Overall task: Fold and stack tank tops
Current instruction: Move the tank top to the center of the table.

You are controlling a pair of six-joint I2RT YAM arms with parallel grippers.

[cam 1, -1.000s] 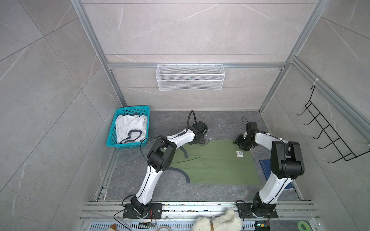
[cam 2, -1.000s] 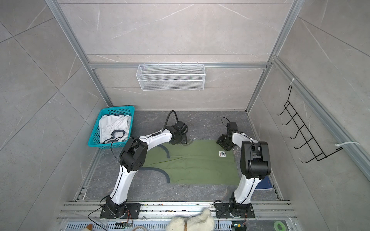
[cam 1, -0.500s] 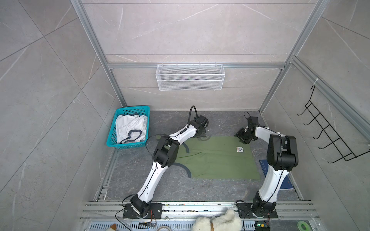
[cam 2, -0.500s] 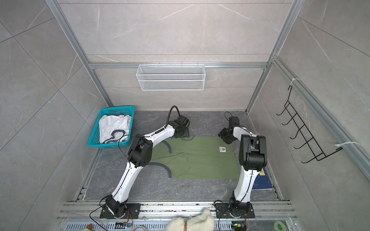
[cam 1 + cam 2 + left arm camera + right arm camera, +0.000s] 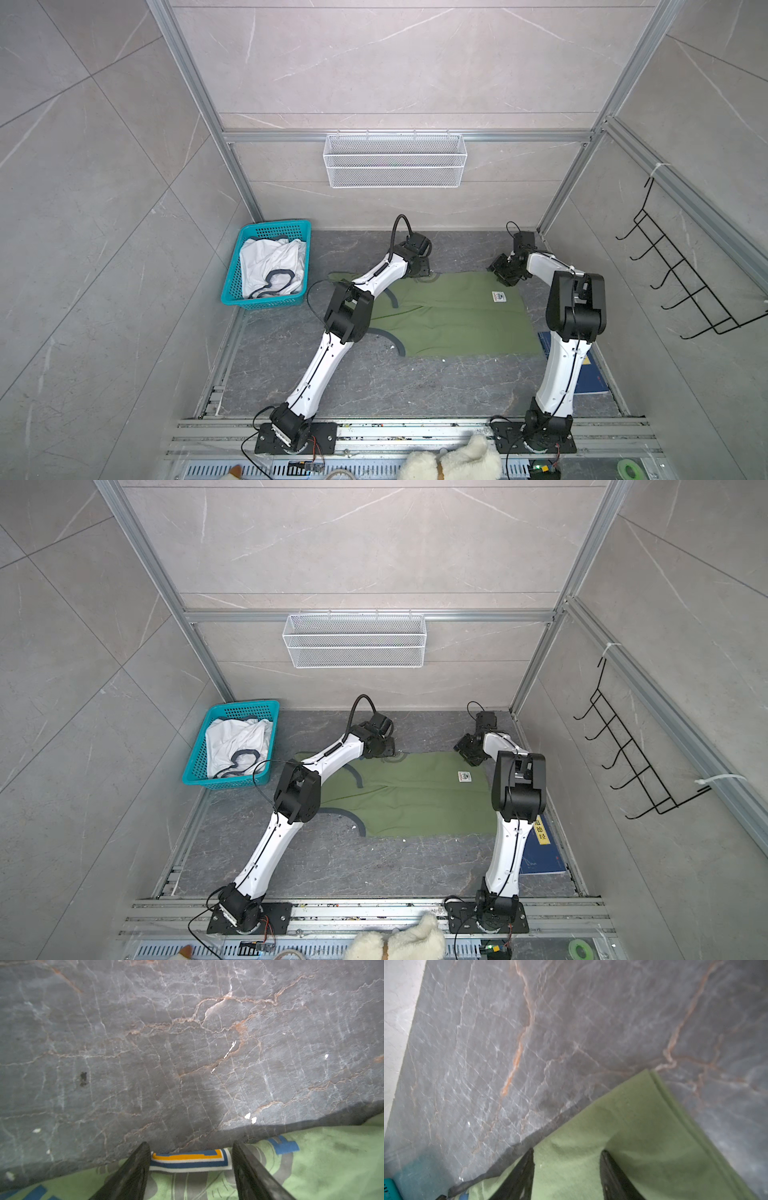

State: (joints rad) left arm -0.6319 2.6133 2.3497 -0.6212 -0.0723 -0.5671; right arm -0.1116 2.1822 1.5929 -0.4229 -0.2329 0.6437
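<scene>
Olive tank top (image 5: 453, 320), mid-frame in both top views: the whole sheet now lies farther up the frame than a second ago, flat and unfolded. At its far edge the left gripper (image 5: 190, 1144) has its fingers spread, straddling a turned-up bit of printed edge. The right gripper (image 5: 566, 1152) is likewise spread over the hem corner, and no pinch is visible. Judged: repositioning done, first fold pending. White tank top (image 5: 268, 262) untouched in the teal basket (image 5: 266, 302), left of centre.

The olive tank top (image 5: 453, 316) is soft matt cloth on a smooth grey veined stone-look tabletop (image 5: 374, 386), and the teal basket (image 5: 266, 301) beside that top looks like perforated plastic, maybe slightly glossy.
</scene>
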